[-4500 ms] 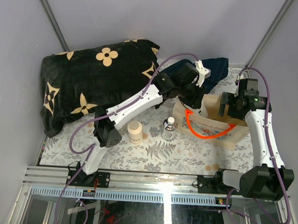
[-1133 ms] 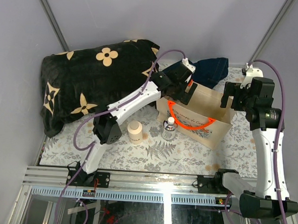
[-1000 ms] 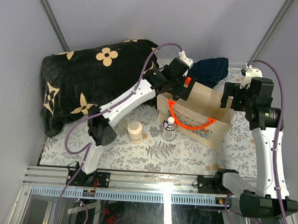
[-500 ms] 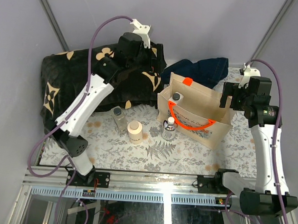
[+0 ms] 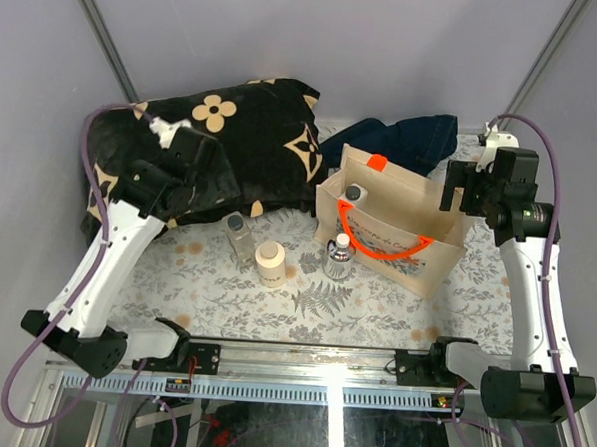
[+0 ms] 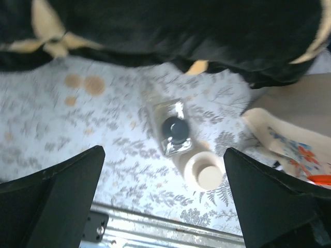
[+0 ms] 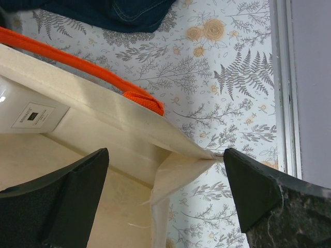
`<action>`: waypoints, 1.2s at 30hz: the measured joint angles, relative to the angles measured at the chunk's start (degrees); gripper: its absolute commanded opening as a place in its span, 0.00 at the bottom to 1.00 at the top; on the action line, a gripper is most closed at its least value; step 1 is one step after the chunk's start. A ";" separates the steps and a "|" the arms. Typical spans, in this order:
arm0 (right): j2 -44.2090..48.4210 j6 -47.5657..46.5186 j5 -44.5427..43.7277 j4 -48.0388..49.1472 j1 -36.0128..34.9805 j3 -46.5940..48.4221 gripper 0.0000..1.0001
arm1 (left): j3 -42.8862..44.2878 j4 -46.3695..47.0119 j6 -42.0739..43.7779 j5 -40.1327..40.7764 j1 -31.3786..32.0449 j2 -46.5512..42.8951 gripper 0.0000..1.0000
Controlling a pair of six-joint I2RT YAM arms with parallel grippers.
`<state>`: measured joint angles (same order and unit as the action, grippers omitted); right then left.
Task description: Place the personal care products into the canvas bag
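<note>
The canvas bag stands open right of centre, and a white bottle with a dark cap stands inside its left end. On the table left of it are a clear bottle with a dark cap, a beige round jar and a clear white-capped bottle. My left gripper hangs open and empty high over the blanket's edge. In its blurred wrist view the left gripper frames the clear bottle and the jar. My right gripper is open above the bag's right end; the right gripper straddles a corner of the bag without touching it.
A black blanket with cream flower motifs is heaped at the back left. A dark navy cloth lies behind the bag. An orange handle hangs over the bag's front wall. Enclosure walls close in on both sides, with a metal rail at the near edge.
My left arm has swung from the bag's left end back to the far left, over the blanket, uncovering the clear bottle. The right arm has barely moved.
</note>
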<state>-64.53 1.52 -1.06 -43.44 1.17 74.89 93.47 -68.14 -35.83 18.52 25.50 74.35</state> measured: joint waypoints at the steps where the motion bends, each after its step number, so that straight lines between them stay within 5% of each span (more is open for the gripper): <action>1: -0.15 0.02 0.00 0.26 0.00 0.00 1.00 | -1.97 -1.55 -2.78 0.76 -0.81 -1.55 1.00; 13: -0.24 0.11 0.07 1.20 -0.42 -0.20 1.00 | -16.11 -3.91 -18.80 -0.24 -1.29 -3.54 1.00; 36: -0.02 -0.22 -1.73 1.25 -1.29 -0.33 1.00 | -24.26 12.72 -18.49 -5.01 -1.29 3.02 1.00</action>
<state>-64.55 1.30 -2.79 -42.19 -0.12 74.56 69.21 -55.42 -54.33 13.52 24.21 77.36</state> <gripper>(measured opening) 0.995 0.994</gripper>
